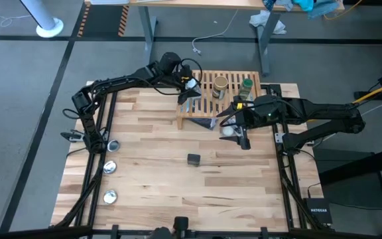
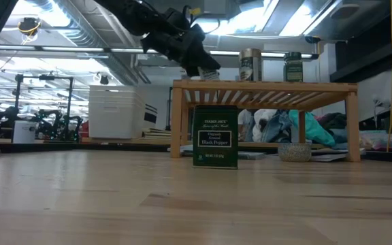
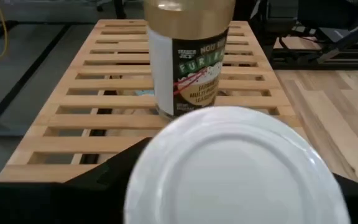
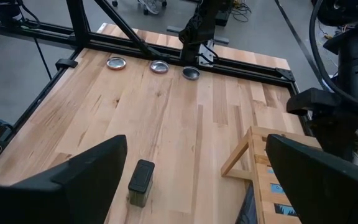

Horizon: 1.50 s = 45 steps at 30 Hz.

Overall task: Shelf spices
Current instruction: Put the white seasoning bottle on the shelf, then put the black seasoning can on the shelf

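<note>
- Your shelf [image 1: 207,99] already carries the tan-brown jar [image 1: 221,83] and the green-lidded jar [image 1: 246,85]; the white-capped jar [image 3: 238,165] sits between the left gripper's [image 1: 190,95] fingers at the shelf's near-left edge; whether they grip or are letting go, you cannot tell.
- The dark tin [image 1: 193,159] waits mid-table, open wood all round; the right gripper [image 1: 234,126], jaws wide and empty, hovers beside the shelf's front-right corner.

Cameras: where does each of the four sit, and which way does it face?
High view: overhead, straight down on the table; both arms show.
Low view: tabletop height, level toward the shelf; the left arm enters from above.
Left wrist view: on the left arm, facing the shelf slats; the white-capped jar fills the front.
Right wrist view: on the right arm, looking across the table; its own open dark fingers show.
Shared: the dark tin shows in the high, low and right wrist views.
</note>
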Tool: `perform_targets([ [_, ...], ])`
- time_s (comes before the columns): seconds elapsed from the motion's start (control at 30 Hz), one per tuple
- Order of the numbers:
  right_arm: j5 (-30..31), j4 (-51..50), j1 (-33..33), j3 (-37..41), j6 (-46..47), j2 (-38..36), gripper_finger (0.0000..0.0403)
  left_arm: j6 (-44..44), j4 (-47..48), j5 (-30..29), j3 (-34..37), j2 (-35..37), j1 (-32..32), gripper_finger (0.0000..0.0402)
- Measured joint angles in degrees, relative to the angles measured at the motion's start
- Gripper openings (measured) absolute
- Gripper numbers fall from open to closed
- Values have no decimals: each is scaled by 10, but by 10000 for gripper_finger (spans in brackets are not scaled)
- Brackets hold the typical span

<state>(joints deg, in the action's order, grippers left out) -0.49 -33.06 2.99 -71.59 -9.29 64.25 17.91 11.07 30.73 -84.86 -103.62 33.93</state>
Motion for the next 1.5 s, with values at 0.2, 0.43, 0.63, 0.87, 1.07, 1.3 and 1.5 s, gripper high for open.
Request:
perform_targets([
  [0.2,0,0,0,0,0,0,390,5,-30,-16,0,0,-10,263],
  [0.43,0,0,0,0,0,0,390,-21,-90,-17,0,0,-11,264],
  [0.63,0,0,0,0,0,0,390,-25,-107,-17,0,2,-11,264],
  [0.87,0,0,0,0,0,0,390,-25,-118,-17,0,11,-11,265],
  [1.07,0,-1,0,0,0,0,390,-45,-162,-17,-1,40,-10,265],
  [1.3,0,-2,0,0,0,0,390,-46,-87,-35,-1,116,-9,265],
  [1.5,0,-2,0,0,0,0,390,-27,111,-83,-1,203,-18,265],
])
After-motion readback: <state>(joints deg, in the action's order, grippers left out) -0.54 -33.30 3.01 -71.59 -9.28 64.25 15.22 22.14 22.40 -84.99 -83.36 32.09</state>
